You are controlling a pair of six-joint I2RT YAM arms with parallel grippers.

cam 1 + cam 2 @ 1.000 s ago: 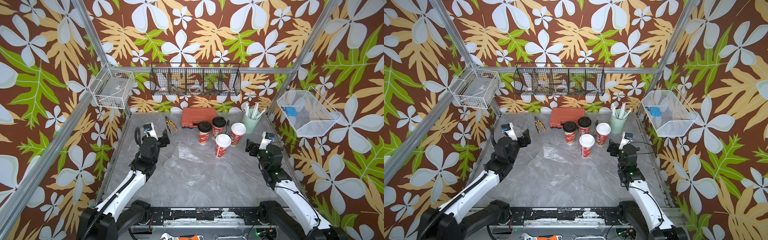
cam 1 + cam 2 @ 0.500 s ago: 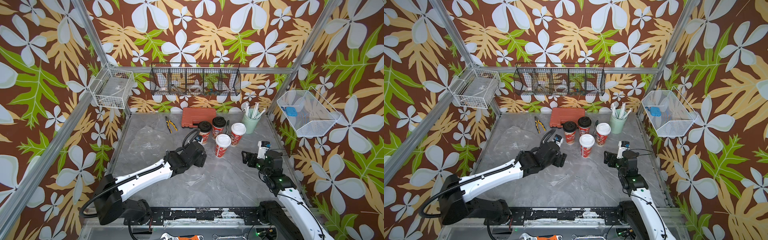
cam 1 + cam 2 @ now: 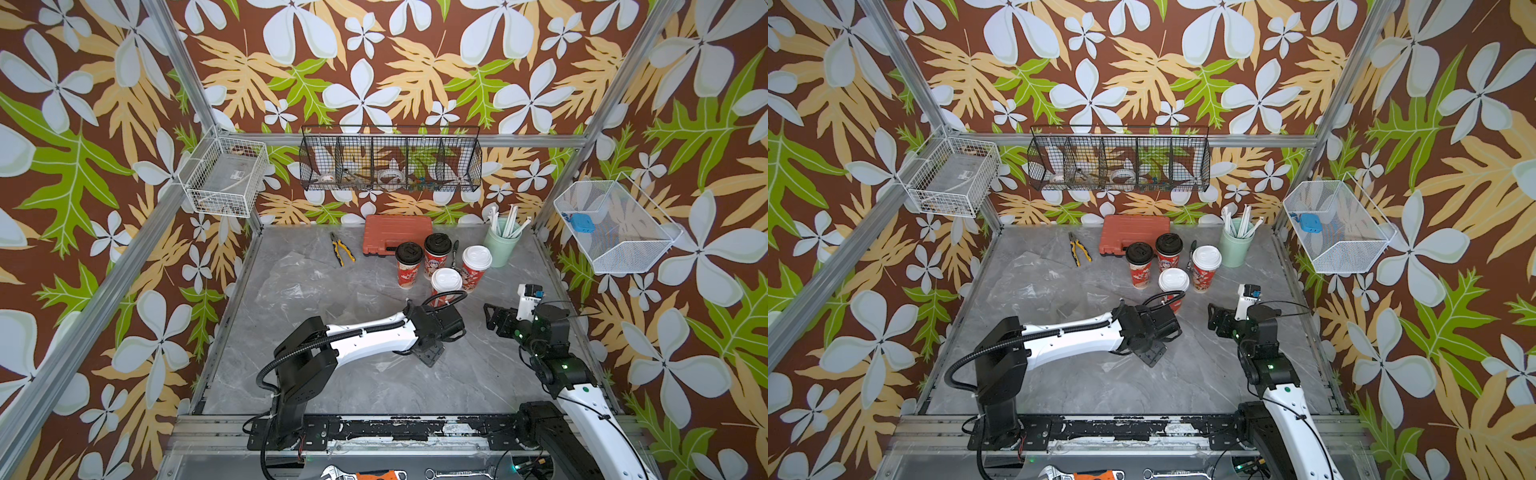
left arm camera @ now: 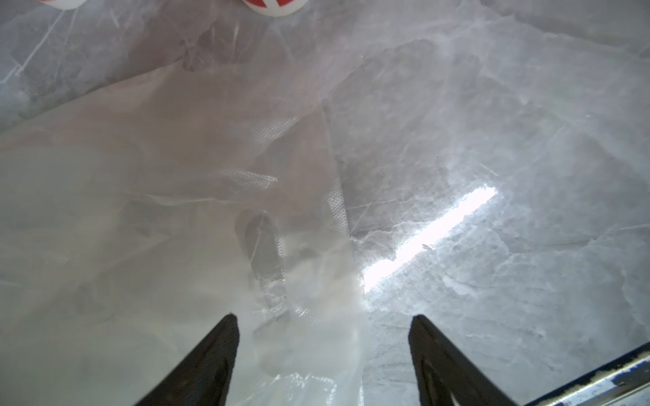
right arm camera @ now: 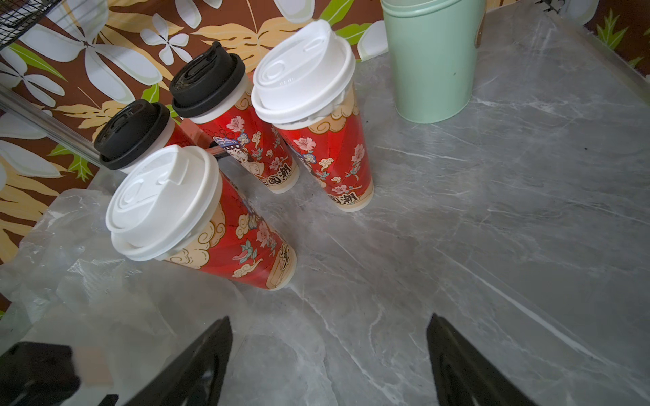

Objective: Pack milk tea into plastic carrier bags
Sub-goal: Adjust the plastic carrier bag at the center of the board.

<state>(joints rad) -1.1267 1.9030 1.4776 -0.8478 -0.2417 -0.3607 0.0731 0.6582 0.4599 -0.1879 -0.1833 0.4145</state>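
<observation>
Four red milk tea cups stand at the back right in both top views: two with black lids (image 3: 409, 264) (image 3: 437, 253) and two with white lids (image 3: 476, 266) (image 3: 446, 282). The plastic carrier bags (image 4: 211, 175) lie flat and crumpled mid-table, faint in a top view (image 3: 1073, 307). My left gripper (image 4: 323, 316) points down over the plastic, open, its fingers apart with a bag edge between them. It hangs just in front of the nearest white-lidded cup (image 5: 165, 207). My right gripper (image 5: 329, 318) (image 3: 489, 318) is open and empty above bare table, right of the cups.
A mint-green cup of straws (image 3: 500, 245) stands behind the cups, with a red tool case (image 3: 397, 235) and pliers (image 3: 341, 249) along the back. Wire baskets hang on the walls. The left arm (image 3: 365, 332) stretches across mid-table. Wrenches lie in front of the front rail.
The left arm swung from the table's left side across to the middle and came down over the bags. The right gripper drew slightly toward the front.
</observation>
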